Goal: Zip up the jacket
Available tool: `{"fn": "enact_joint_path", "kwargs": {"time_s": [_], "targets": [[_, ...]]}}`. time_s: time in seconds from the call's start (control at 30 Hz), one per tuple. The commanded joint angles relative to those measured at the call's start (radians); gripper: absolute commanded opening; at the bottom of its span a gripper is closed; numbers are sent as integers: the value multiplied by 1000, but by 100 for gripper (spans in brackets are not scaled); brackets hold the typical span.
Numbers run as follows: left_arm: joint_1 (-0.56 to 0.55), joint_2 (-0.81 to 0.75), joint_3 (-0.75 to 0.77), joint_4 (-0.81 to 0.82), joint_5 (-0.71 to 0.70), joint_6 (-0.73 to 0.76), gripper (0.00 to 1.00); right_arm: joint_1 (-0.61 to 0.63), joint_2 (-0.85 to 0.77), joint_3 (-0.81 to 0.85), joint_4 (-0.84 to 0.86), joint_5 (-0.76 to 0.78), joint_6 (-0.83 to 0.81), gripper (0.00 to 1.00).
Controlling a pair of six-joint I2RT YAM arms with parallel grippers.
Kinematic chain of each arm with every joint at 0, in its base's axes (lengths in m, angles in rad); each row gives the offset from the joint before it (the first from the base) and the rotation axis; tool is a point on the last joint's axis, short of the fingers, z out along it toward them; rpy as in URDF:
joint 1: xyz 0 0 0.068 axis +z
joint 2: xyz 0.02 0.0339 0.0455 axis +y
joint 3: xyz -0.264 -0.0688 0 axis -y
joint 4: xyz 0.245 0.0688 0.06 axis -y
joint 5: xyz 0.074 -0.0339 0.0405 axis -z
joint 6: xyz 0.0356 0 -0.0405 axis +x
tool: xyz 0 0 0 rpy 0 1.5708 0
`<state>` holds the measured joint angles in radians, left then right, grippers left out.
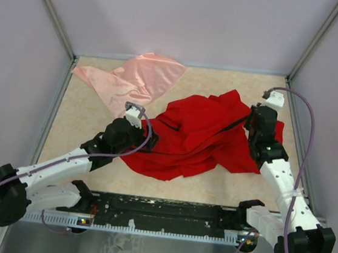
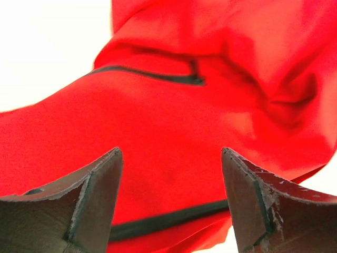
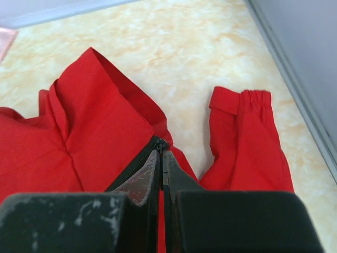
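Jacket [image 1: 198, 142]: just one, bright red, soft and crumpled, in the middle of the table [image 1: 78, 122], right of the one shiny pink cloth [image 1: 138, 77]. On my feed the left gripper [image 2: 171, 151] hangs over it, jaws spread. The right gripper [image 3: 160, 153] has its jaws pressed together on the black zipper [image 3: 134, 167] edge.

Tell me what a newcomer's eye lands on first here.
A bright red jacket lies crumpled at centre, with a pale pink cloth at the far left behind it. On the right arm, the jaws are shut on the jacket's black zipper by the collar; on the left arm, they gape open over red fabric.
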<state>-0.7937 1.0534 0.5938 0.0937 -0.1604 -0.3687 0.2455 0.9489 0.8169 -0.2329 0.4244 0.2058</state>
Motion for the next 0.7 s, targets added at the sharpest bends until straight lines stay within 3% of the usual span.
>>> {"fn": "enact_joint_path", "kwargs": {"time_s": [0.0, 0.13, 0.47, 0.57, 0.67], "targets": [[74, -36, -78, 50, 7, -49, 82, -97, 27, -32, 108, 30, 62, 0], [148, -35, -109, 39, 29, -84, 83, -182, 51, -100, 152, 22, 81, 0], [197, -125, -122, -9, 9, -156, 87, -203, -85, -170, 118, -141, 149, 55], [198, -202, -120, -41, 2, -185, 89, -203, -179, -171, 77, -212, 149, 67], [198, -300, -109, -109, 3, -218, 92, -203, -284, -168, 16, -247, 144, 70]]}}
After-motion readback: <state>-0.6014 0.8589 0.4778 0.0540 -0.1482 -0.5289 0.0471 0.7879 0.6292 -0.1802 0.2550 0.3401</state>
